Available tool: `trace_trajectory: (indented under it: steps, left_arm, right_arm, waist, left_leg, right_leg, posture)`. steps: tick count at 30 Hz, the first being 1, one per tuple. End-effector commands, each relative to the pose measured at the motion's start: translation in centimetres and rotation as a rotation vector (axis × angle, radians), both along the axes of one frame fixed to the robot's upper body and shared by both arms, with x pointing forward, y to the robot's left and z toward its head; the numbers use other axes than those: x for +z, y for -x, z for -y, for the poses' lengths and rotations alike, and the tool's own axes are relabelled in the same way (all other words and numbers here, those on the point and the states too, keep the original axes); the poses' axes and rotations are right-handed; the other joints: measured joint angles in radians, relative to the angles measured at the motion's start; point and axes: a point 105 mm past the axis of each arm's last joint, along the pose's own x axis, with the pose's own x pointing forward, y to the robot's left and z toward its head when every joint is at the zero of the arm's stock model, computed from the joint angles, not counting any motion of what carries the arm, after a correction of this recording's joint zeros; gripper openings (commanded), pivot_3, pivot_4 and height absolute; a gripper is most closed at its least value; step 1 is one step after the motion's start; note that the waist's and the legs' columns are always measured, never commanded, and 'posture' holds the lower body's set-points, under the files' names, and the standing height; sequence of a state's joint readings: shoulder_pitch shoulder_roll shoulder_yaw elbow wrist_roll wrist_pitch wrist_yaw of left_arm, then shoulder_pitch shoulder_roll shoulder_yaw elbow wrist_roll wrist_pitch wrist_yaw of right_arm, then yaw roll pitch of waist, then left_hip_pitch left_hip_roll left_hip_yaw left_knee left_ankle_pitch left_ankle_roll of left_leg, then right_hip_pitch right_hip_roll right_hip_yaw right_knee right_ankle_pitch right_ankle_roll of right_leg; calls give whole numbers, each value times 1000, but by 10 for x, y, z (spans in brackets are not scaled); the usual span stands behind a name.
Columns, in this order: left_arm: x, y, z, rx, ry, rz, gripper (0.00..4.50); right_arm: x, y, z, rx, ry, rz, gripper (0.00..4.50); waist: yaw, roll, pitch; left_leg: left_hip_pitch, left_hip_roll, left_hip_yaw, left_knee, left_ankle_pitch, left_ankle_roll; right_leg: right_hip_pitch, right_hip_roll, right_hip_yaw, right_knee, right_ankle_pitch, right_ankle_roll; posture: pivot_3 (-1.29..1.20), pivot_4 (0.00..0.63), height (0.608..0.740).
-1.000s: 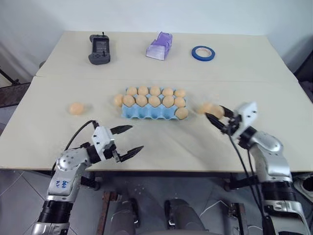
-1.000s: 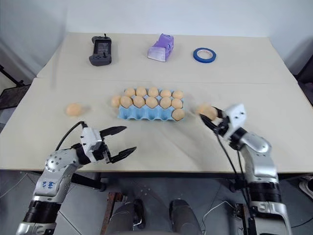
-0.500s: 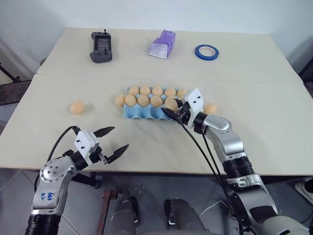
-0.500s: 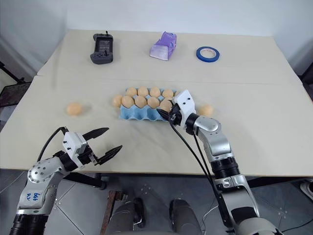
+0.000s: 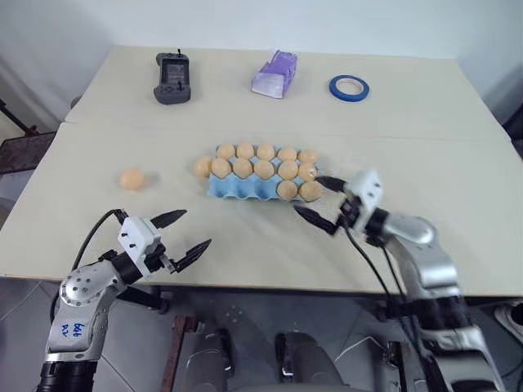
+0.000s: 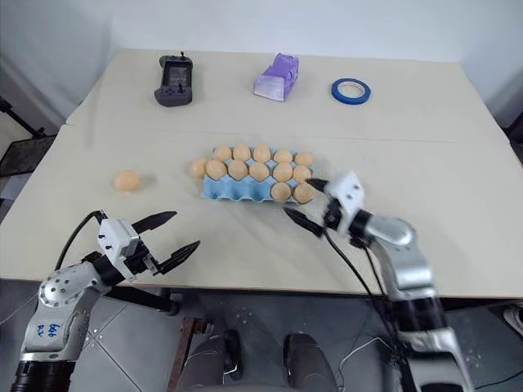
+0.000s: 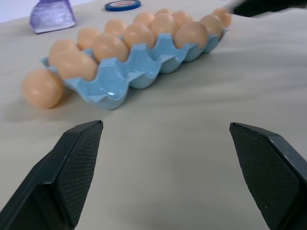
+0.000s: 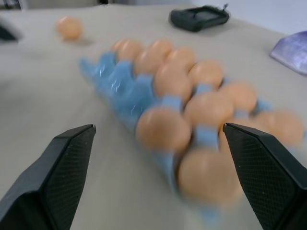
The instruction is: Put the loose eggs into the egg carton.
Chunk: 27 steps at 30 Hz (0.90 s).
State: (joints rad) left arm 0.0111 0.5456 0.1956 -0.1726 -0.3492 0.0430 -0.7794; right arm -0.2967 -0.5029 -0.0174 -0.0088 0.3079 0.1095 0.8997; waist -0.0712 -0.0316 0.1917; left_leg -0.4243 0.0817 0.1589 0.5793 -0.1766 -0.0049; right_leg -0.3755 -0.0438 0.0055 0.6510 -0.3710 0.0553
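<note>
The light blue egg carton (image 5: 242, 189) lies mid-table, its back two rows full of tan eggs and two eggs (image 5: 288, 189) at the right end of its front row. One loose egg (image 5: 131, 179) rests on the table far to the left. Another loose egg (image 5: 202, 167) touches the carton's left end, also seen in the left wrist view (image 7: 42, 88). My right gripper (image 5: 308, 194) is open at the carton's front right corner, holding nothing. My left gripper (image 5: 196, 229) hangs open and empty near the table's front edge, left of the carton.
At the back of the table lie a black handheld controller (image 5: 172, 78), a pale purple plastic piece (image 5: 274, 75) and a blue tape roll (image 5: 349, 86). A seam runs across the table behind the carton.
My right gripper carried an egg from the right to the carton's front row, opened and drew back a little. The front row has gained one egg. My left gripper shifted slightly left.
</note>
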Motion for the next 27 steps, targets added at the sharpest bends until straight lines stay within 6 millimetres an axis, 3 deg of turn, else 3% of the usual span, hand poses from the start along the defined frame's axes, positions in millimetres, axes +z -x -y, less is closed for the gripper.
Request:
trace_trajectory:
  steps: [1,3,8,14,18,27]
  left_arm:
    - [7,2,-6,-23,4,8,4500]
    - [7,3,-8,-44,13,-9,4500]
    - [5,6,-20,-40,6,-25,4500]
    - [8,0,-13,-79,2,-11,4500]
    - [16,-7,9,-152,1,14,4500]
    - [25,-12,51,-307,22,55,4500]
  right_arm:
    - [0,16,39,-58,26,62,4450]
    - [-7,23,62,-143,27,90,4450]
    - [-17,30,86,-284,12,114,4450]
    - [-18,23,90,-374,-21,139,4450]
    - [-1,-3,108,-545,-120,140,4450]
    - [-3,-50,86,-514,-154,47,4450]
  waist:
    - [0,0,0]
    - [-8,0,0]
    - [-21,0,0]
    - [-14,0,0]
    - [-14,0,0]
    - [-16,0,0]
  left_leg:
    - [0,0,0,0,0,0]
    - [0,0,0,2,0,0]
    - [3,1,0,3,1,-1]
    - [2,0,-2,3,1,-2]
    - [2,0,-2,3,1,-2]
    - [2,1,0,3,5,1]
  right_leg:
    - [0,0,0,0,0,0]
    - [0,0,1,0,0,0]
    - [1,1,1,3,0,0]
    - [1,0,1,3,0,0]
    - [1,0,1,3,1,0]
    - [0,3,2,3,1,0]
  posture:
    - [0,150,740]
    - [0,150,740]
    - [0,150,740]
    - [0,150,740]
    - [0,150,740]
    - [0,150,740]
